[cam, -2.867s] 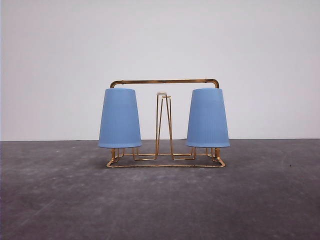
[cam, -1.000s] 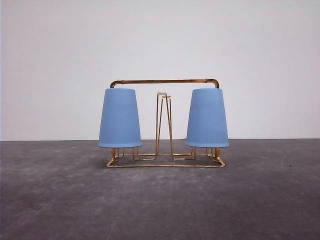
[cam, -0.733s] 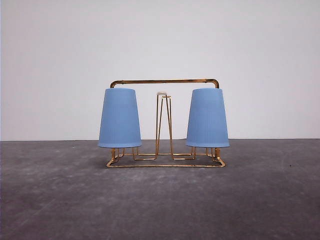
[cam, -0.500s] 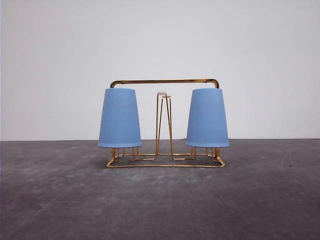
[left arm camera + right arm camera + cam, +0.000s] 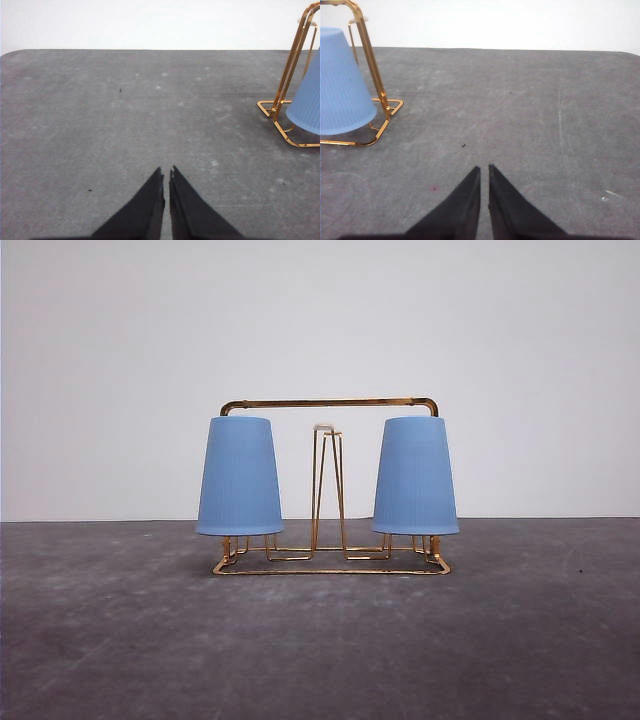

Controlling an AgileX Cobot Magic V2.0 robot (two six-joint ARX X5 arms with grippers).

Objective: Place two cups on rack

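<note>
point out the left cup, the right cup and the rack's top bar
left cup (image 5: pixel 239 477), front view, middle of its ribbed side wall
right cup (image 5: pixel 416 477), front view, middle of its ribbed side wall
rack (image 5: pixel 330 402), front view, middle of the top handle bar

Front camera low, facing rack; wrist cameras flank it.
</note>
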